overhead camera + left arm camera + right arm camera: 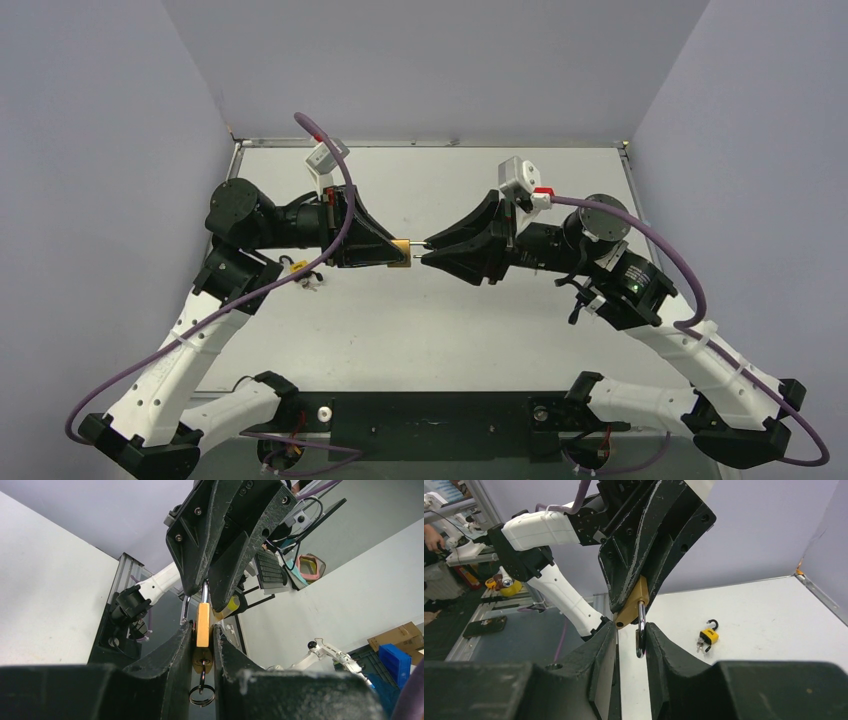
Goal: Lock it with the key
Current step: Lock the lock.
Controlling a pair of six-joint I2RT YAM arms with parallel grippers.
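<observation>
My left gripper (pixel 392 252) is shut on a brass padlock (pixel 401 250) and holds it in the air over the middle of the table. In the left wrist view the padlock (pixel 202 625) is clamped between the fingers (pixel 175 650). A key (pixel 203 664) sits in its keyhole, with a key ring (pixel 202 696) hanging below. My right gripper (pixel 426 249) faces it, jaws apart around the steel shackle (pixel 640 630). The shackle lies against one finger (pixel 659 645) and clear of the other. The padlock body (pixel 636 600) shows above.
A second padlock, yellow and black with an open shackle and keys (pixel 708 636), lies on the white table (pixel 420 330) under my left arm; it also shows in the top view (pixel 298 267). Walls enclose the table on the left, back and right.
</observation>
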